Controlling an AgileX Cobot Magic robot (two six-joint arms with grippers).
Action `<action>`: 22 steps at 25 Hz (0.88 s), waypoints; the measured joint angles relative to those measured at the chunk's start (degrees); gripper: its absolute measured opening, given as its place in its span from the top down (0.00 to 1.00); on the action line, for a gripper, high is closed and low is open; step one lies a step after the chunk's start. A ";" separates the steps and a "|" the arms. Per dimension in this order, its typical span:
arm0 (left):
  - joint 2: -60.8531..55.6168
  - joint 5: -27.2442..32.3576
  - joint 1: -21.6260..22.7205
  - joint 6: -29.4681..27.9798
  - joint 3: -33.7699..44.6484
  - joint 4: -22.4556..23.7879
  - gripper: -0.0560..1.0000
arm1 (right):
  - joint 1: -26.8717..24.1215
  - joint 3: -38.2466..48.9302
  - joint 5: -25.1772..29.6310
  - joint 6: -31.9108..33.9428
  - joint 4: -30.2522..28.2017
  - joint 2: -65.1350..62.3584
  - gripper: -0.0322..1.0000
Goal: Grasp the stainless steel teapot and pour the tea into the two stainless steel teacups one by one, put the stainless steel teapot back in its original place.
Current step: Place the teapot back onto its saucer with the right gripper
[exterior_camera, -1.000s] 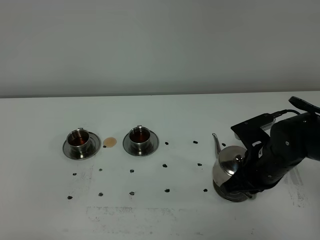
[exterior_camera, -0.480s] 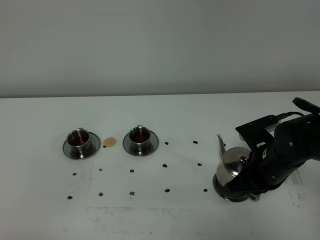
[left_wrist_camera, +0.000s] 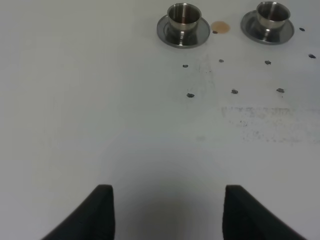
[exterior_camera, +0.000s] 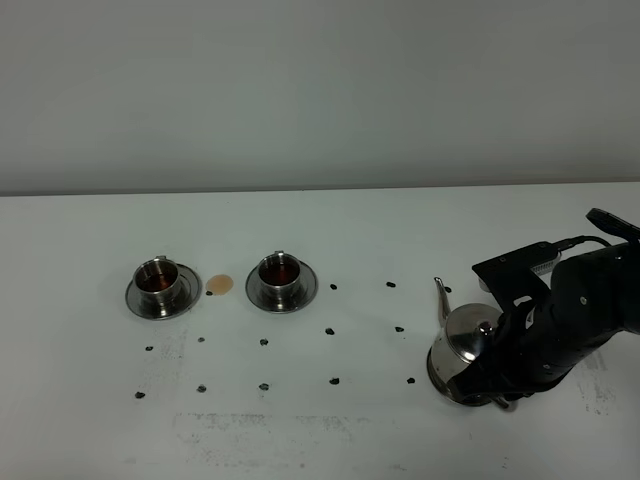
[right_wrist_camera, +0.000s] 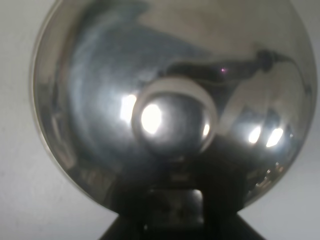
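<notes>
Black right arm (exterior_camera: 570, 320) was bent low over the white desk (exterior_camera: 320, 430), fingers clamped on the shiny squat steel teapot (exterior_camera: 462, 340) at its handle side. Teapot was upright on its round steel saucer (exterior_camera: 445, 388). Left fingers (left_wrist_camera: 102, 210) stood wide apart, empty.

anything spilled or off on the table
Yes: a small brown puddle lies on the table between the two cups' saucers, likely tea that missed. Both cups, left and right, stand upright with tea inside. Nothing else looks odd.
</notes>
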 joint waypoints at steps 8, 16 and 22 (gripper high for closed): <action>0.00 0.00 0.00 0.00 0.00 0.00 0.44 | 0.00 0.00 -0.15 0.00 0.02 0.00 0.77; 0.00 0.00 0.00 0.00 0.00 0.00 0.44 | 0.00 0.00 -0.18 0.00 0.07 0.00 0.77; 0.00 0.00 0.00 0.00 0.00 0.00 0.44 | 0.00 0.10 -1.34 0.00 0.07 0.00 0.65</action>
